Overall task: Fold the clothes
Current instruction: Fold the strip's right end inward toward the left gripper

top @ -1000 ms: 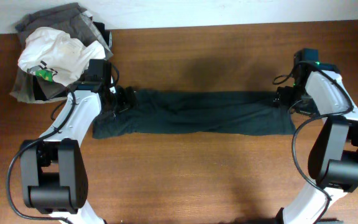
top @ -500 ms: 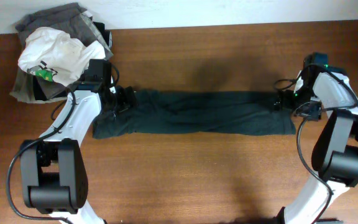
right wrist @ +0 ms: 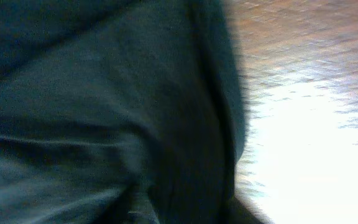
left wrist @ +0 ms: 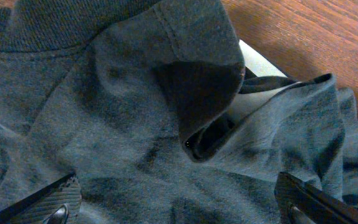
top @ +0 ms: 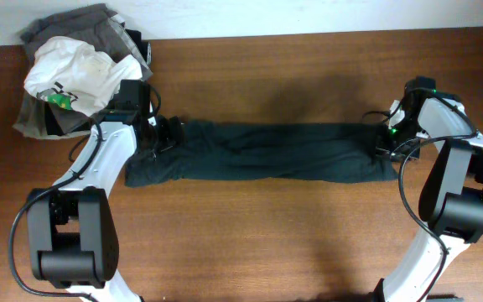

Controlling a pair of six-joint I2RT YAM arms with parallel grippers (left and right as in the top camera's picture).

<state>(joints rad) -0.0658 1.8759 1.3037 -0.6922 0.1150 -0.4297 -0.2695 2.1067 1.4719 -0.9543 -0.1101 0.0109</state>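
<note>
The clothes [top: 275, 151], a dark teal-black T-shirt, lie as a long narrow band across the table's middle. At the band's left end my left gripper [top: 168, 134] hovers above the fabric. In the left wrist view it [left wrist: 179, 208] stands open, its fingertips [left wrist: 51, 200] wide apart over rumpled cloth [left wrist: 135, 124] with a folded-over hem. My right gripper [top: 384, 141] sits on the band's right end. The right wrist view is blurred and filled with dark fabric [right wrist: 104, 93]; its fingers do not show, so its grip is unclear.
A pile sits at the back left corner: a white garment with a green mark [top: 74, 71] on grey folded garments [top: 99, 25]. Brown wooden table [top: 267, 235] spreads in front of and behind the shirt. Bright glare lies on the wood [right wrist: 309, 137] beside the shirt's edge.
The right arm has shifted, bringing its gripper slightly nearer and onto the shirt's right end. The left arm and the shirt have stayed put.
</note>
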